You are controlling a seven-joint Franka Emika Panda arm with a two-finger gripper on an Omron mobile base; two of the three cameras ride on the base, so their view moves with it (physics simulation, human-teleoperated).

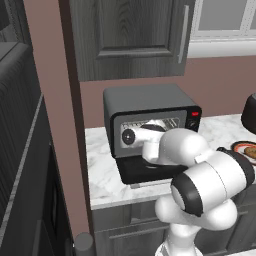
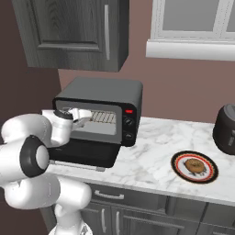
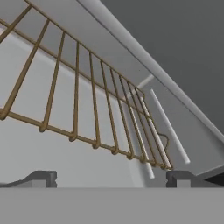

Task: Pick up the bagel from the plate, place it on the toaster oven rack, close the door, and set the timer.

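Observation:
The golden-brown bagel (image 2: 194, 165) lies on the orange-rimmed plate (image 2: 177, 162) on the marble counter, far to the right of the oven. The plate (image 1: 247, 146) also peeks in at the right edge of the left base view. The black toaster oven (image 2: 103, 94) stands with its door (image 2: 87, 153) folded down flat. My gripper (image 2: 86, 119) is at the oven's mouth, open and empty. In the hand view its fingertips (image 3: 43, 178) stand wide apart just below the wire rack (image 3: 76, 87), whose bars fan out close overhead.
Control knobs (image 2: 128, 122) and a red light sit on the oven's right panel. A dark rounded appliance (image 2: 226, 129) stands at the counter's far right. A dark wall cabinet (image 2: 73, 32) hangs over the oven. A tall dark unit (image 1: 25, 150) closes off the left.

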